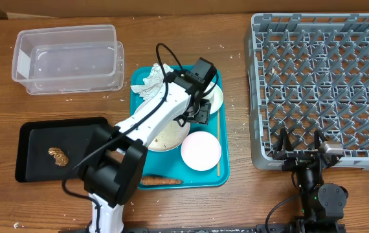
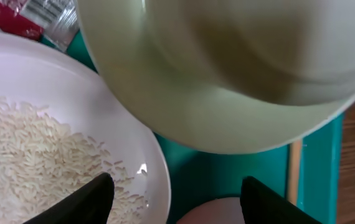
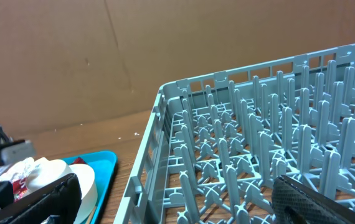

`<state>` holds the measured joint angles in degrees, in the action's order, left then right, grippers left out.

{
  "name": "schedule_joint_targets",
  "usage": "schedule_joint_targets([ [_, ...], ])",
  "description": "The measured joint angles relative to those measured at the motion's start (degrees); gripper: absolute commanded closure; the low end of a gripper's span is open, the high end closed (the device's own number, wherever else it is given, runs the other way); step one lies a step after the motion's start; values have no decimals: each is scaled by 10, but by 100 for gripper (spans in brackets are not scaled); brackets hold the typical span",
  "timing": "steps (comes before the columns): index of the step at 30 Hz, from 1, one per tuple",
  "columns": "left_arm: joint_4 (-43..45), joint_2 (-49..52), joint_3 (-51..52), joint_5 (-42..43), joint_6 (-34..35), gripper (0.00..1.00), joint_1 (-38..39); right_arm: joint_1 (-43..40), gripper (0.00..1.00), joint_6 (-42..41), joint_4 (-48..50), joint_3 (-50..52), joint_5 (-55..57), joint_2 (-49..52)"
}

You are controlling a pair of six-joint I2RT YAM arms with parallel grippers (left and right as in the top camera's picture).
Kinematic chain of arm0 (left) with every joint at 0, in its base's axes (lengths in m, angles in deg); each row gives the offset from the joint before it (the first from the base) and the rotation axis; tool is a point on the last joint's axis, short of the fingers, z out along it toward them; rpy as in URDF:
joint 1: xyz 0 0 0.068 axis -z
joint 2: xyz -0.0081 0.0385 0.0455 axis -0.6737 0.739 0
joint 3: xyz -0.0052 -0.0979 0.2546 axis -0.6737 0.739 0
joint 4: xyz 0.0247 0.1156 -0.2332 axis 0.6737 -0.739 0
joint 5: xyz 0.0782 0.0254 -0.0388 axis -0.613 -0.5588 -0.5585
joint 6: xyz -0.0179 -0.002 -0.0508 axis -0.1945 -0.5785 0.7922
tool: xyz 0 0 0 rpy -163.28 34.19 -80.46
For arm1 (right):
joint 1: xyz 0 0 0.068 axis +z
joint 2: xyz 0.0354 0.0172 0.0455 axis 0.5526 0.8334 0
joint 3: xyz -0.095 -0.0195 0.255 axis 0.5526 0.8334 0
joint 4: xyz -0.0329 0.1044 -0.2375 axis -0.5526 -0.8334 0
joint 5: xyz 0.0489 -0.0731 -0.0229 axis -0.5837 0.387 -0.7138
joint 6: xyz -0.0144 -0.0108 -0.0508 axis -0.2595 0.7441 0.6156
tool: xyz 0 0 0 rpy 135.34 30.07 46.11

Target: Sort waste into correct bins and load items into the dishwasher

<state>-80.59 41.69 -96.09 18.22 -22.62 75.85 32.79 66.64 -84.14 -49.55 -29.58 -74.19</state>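
The grey dish rack [image 1: 320,84] stands empty, pegs upright, right of the teal tray [image 1: 171,165]. On that tray lie a crumpled white napkin [image 1: 151,81] at the far left corner, a white bowl [image 1: 215,98] far right, a white dish [image 1: 168,136] of loose rice [image 2: 28,155] mid-tray, a pale pink-white round dish [image 1: 201,151] near right (mouth up, empty), an orange carrot [image 1: 162,182] along the near edge, and a partly seen red wrapper [image 2: 6,14]. Left of the tray, the clear tub [image 1: 68,58] sits empty and the black tray [image 1: 35,139] holds a brown lump [image 1: 58,155].

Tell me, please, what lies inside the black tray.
A brown food lump is the only thing seen in the black tray. The left arm covers the tray's right end, so that part cannot be seen.
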Motion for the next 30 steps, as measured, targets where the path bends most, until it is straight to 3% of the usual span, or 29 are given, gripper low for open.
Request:
schedule_joint_targets([
  [3, -3, 7, 0, -2, 11, 37, 0, 0, 0, 0, 0, 0, 0, 0],
  [21, 8, 36, -3, -2, 14, 34, -2, 0, 0, 0, 0, 0, 0, 0],
  [30, -9, 36, -7, -4, -25, 34, -3, 0, 0, 0, 0, 0, 0, 0],
])
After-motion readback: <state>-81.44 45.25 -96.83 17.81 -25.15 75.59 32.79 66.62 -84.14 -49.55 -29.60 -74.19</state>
